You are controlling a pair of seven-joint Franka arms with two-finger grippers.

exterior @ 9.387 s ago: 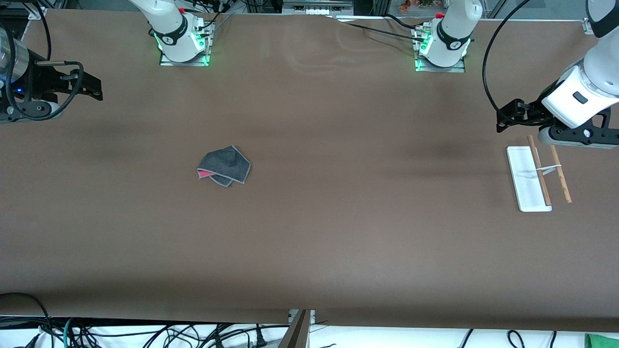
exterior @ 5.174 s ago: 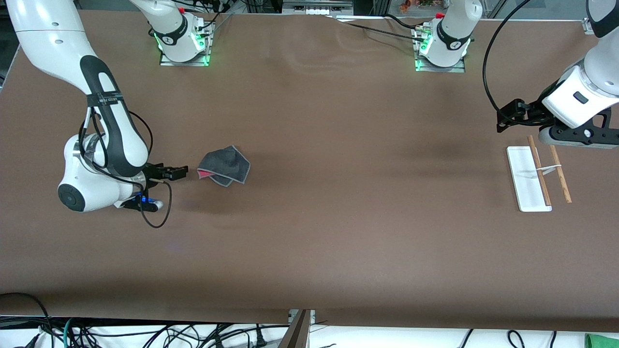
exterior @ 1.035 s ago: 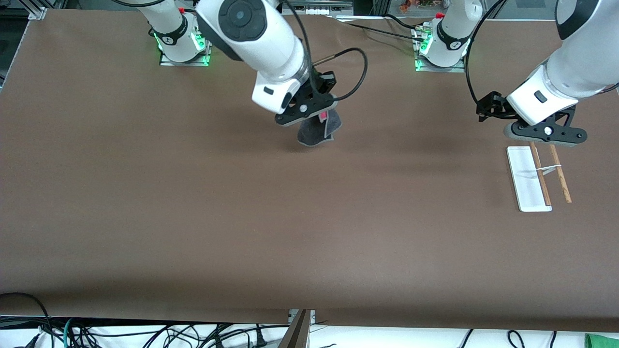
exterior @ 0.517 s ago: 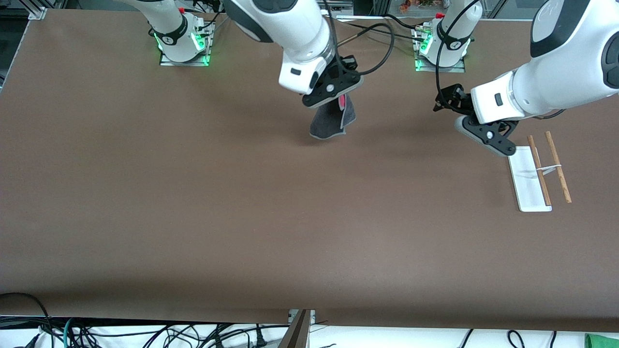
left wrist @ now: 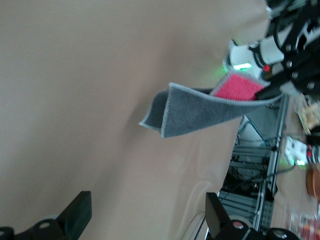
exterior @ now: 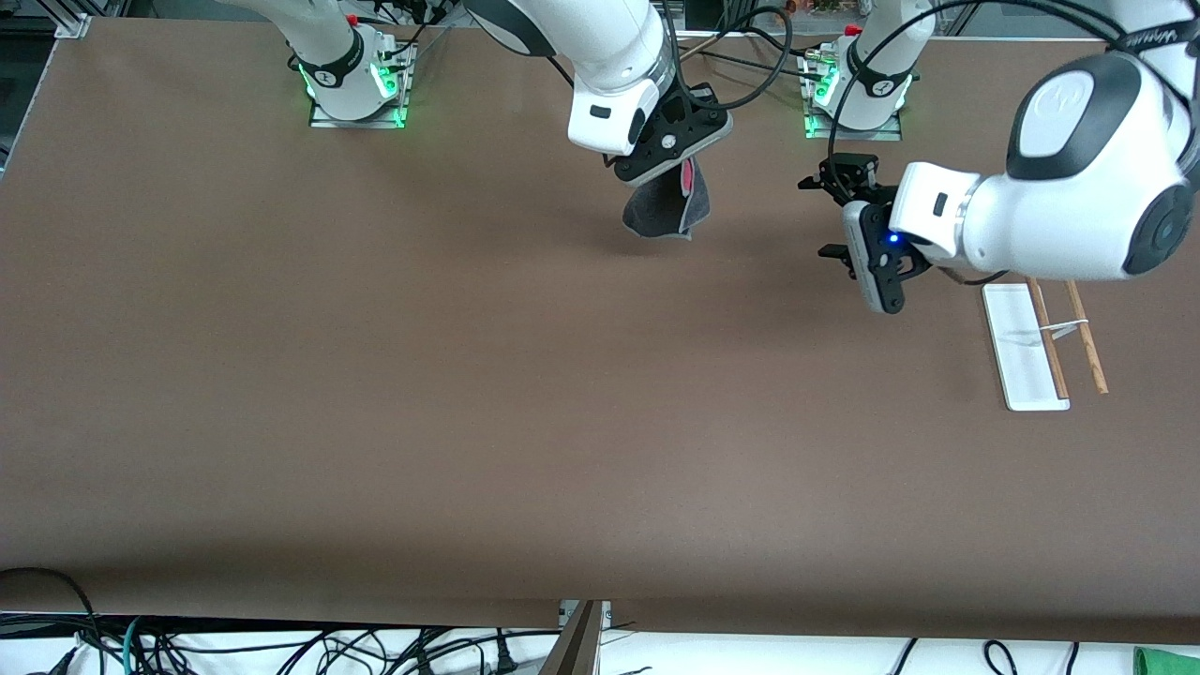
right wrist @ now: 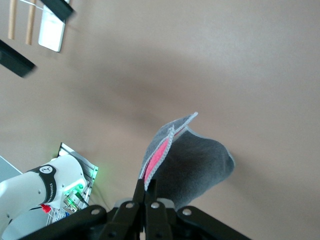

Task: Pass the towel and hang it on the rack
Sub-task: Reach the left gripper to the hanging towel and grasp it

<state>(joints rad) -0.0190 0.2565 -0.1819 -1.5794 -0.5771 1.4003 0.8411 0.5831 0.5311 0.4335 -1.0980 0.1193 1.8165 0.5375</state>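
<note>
The towel (exterior: 658, 210), dark grey with pale edging and a pink-red patch, hangs above the table's middle near the robots' bases. My right gripper (exterior: 679, 169) is shut on its upper edge, and the right wrist view shows the towel (right wrist: 196, 164) pinched in the right gripper (right wrist: 145, 188). My left gripper (exterior: 818, 217) hovers open beside the towel, turned toward it and apart from it. The left wrist view shows the towel (left wrist: 200, 112) out past the left gripper (left wrist: 147, 212), nothing between the fingers. The rack (exterior: 1020, 354) stands at the left arm's end.
The two arm bases (exterior: 356, 82) (exterior: 855, 96) with green lights stand along the table's edge farthest from the front camera. Cables (exterior: 281, 647) lie below the table's nearest edge. The rack's white base (right wrist: 51, 29) also shows in the right wrist view.
My right gripper has carried the towel toward the left arm's end of the table. My left arm has swung off the rack toward the towel and turned its open gripper to face it.
</note>
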